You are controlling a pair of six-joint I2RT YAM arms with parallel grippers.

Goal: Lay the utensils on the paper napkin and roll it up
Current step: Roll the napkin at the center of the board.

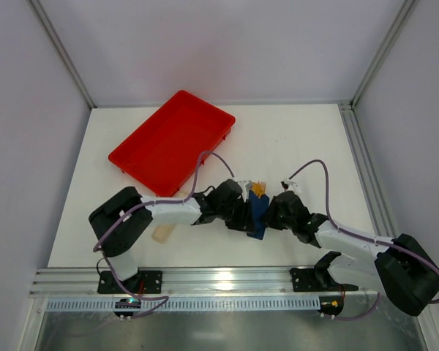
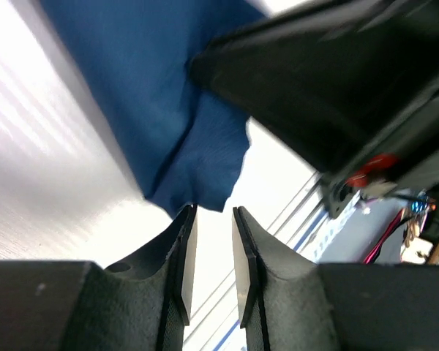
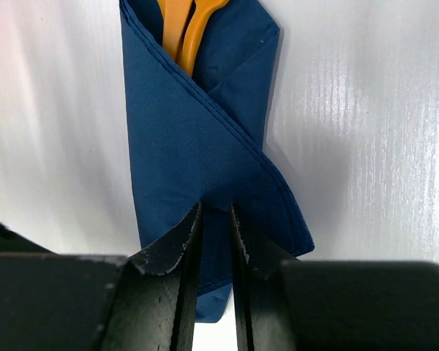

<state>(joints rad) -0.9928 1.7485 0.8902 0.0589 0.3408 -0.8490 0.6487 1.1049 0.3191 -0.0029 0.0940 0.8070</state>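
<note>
- We see the paper napkin (image 3: 197,146) folded around the utensils (image 3: 181,29) on the table (image 1: 300,139) between both grippers; its long axis runs near to far, with orange ends poking out at the far end.
- The left gripper (image 2: 214,210) has its fingers apart, empty, just short of a napkin corner.
- The right gripper (image 3: 216,208) has its fingers narrowly apart over the near end; we cannot tell whether they pinch it.
- The utensils' wrapped parts are hidden.

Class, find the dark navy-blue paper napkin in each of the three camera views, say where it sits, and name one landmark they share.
Top external: the dark navy-blue paper napkin lies just below centre, between the left gripper and the right gripper.
Left wrist: upper left to centre, its tip just above the fingers.
Right wrist: centre, folded round orange plastic utensils.
Shared landmark: the white tabletop under it.
</note>
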